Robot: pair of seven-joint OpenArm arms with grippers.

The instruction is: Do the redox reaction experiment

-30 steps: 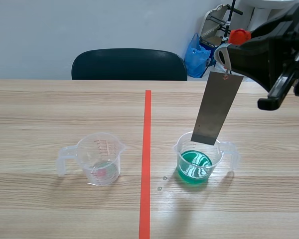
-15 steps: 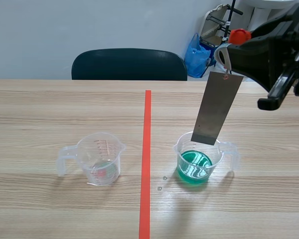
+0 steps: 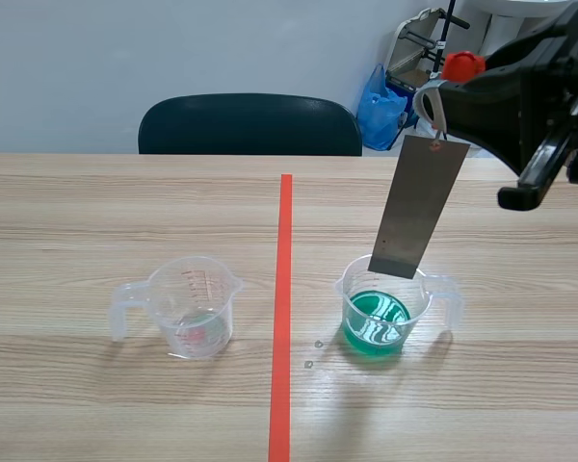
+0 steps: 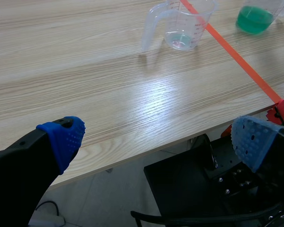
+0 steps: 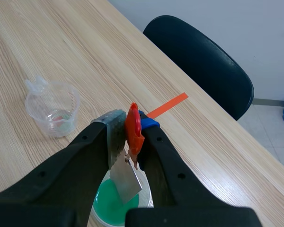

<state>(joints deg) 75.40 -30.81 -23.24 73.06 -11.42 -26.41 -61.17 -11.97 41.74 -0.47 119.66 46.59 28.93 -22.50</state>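
Metal strip (image 3: 419, 207) hangs tilted from red clip (image 3: 462, 65), lower end over green-liquid beaker (image 3: 385, 313), clear of the liquid. R gripper (image 5: 132, 135) clamped on red clip, raised above table (image 3: 125, 212). Clear beaker (image 3: 195, 306) sits left of tape line. L gripper (image 4: 158, 137) fingers apart, past table edge, holding nothing.

No text legible anywhere, only a red printed scale (image 3: 189, 282) on the left cup (image 3: 195, 306), its figures too small to read in the scene view, blurred in the left wrist view
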